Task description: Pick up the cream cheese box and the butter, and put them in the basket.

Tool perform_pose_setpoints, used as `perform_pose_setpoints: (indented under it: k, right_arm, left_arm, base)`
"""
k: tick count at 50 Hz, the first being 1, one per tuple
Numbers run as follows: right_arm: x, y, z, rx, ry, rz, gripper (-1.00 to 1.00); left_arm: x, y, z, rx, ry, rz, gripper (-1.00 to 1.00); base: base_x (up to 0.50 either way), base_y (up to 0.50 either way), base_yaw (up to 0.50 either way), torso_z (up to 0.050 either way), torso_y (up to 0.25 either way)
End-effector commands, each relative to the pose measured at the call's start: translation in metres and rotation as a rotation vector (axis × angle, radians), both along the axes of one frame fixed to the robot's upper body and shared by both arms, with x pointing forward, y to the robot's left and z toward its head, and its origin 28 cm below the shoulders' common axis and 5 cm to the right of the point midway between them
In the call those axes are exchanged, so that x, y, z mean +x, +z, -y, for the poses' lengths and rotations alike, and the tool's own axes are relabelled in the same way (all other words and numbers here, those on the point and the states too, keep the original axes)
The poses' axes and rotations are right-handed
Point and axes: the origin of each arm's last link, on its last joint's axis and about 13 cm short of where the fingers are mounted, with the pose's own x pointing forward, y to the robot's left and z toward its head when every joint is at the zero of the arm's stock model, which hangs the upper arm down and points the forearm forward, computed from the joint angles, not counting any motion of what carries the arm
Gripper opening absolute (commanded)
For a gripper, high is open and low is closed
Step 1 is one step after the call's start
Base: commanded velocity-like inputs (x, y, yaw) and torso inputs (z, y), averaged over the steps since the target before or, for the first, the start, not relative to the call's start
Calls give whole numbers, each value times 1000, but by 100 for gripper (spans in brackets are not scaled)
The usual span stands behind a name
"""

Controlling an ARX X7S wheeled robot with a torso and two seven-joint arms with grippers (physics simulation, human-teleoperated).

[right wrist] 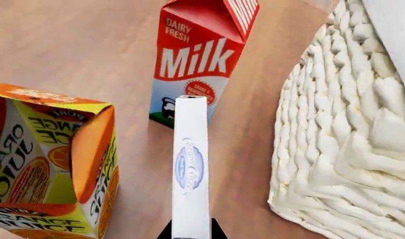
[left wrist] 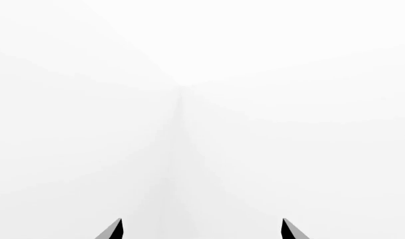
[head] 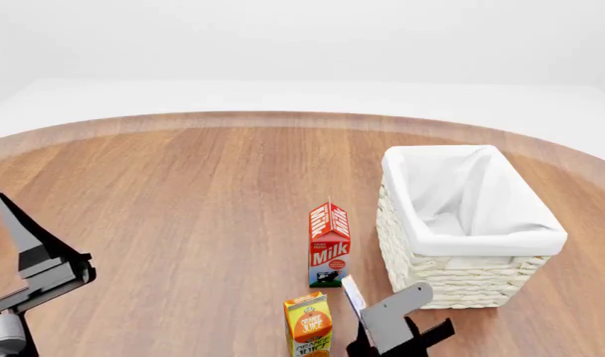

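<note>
Up on the brown bench, the big white basket sits at the right. Just beside it, the right gripper squeezes one end of the cream cheese box, thin, light and a bit bendy, so flat sides hold best. The left gripper hangs apart, empty. No butter shows.

The right gripper sits near and low, clamped on the thin white cream cheese box. The left gripper is raised at far left, fingers spread.
</note>
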Motion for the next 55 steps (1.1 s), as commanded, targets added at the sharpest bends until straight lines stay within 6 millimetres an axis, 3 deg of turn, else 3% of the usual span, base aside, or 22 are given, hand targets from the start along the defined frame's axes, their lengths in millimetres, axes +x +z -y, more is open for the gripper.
perform_pose_setpoints:
  k: [1, 15, 55]
  right_arm:
    - [-14, 33, 0, 25, 8, 169, -100]
    - [-42, 56, 3, 35, 31, 181, -100]
    - [-45, 135, 31, 13, -135, 467, -100]
  left_arm:
    - [-1, 2, -1, 1, 10, 4, 100]
    - [-2, 3, -1, 1, 10, 8, 100]
    - [-2, 4, 0, 1, 1, 5, 100]
  base:
    - [0, 0, 0, 0, 0]
    - [0, 0, 0, 0, 0]
    - [0, 0, 0, 0, 1]
